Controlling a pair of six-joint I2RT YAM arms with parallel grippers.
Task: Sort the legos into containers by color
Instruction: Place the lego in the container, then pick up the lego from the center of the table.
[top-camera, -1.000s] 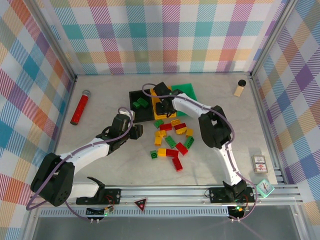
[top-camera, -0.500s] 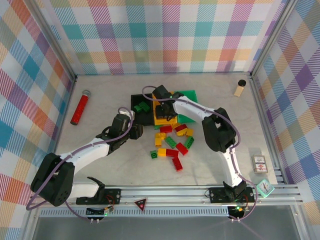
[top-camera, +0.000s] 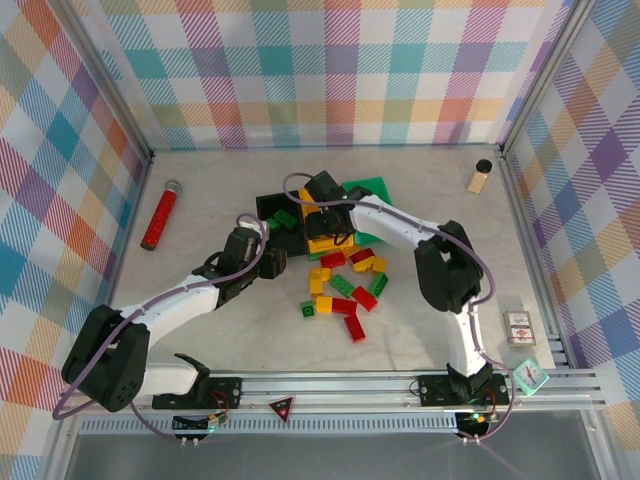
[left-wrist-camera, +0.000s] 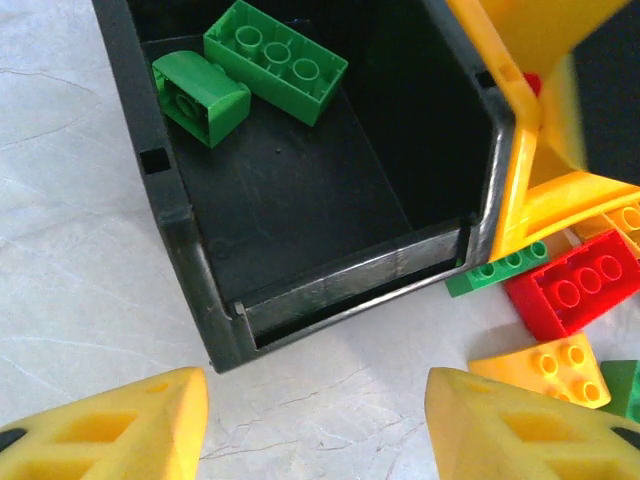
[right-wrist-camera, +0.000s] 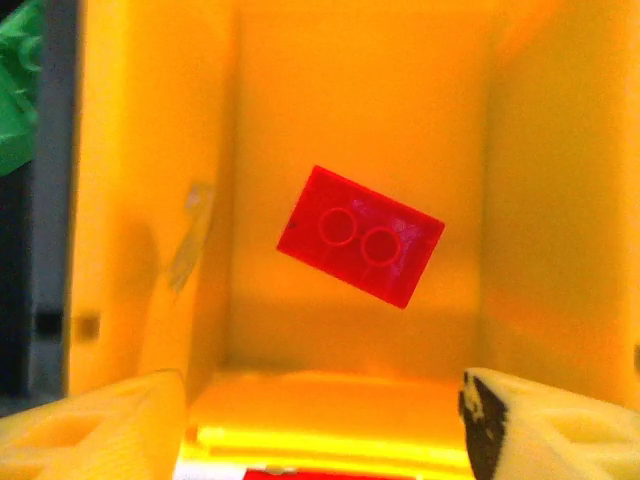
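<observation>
The black bin (top-camera: 272, 209) holds two green legos (left-wrist-camera: 270, 62). To its right stands the yellow-orange bin (top-camera: 322, 240), and to the right of that the green bin (top-camera: 370, 187). My right gripper (top-camera: 326, 214) hovers over the yellow-orange bin, open. A red lego (right-wrist-camera: 360, 236) lies loose on that bin's floor (right-wrist-camera: 340, 120), beyond my right gripper (right-wrist-camera: 320, 420). My left gripper (top-camera: 264, 262) is open over bare table just in front of the black bin (left-wrist-camera: 180, 230), with nothing between its fingers (left-wrist-camera: 120, 430). Red, yellow and green legos (top-camera: 345, 282) lie scattered in front of the bins.
A long red cylinder (top-camera: 160, 214) lies at the left. At the back right stands a tan bottle (top-camera: 480, 175). Near the right front edge are a small card box (top-camera: 518, 328) and a teal clock (top-camera: 530, 375). Plaid walls close three sides.
My right gripper has opened over the yellow-orange bin and the red lego now lies loose inside it. The right elbow has swung to the right. The left arm has stayed still.
</observation>
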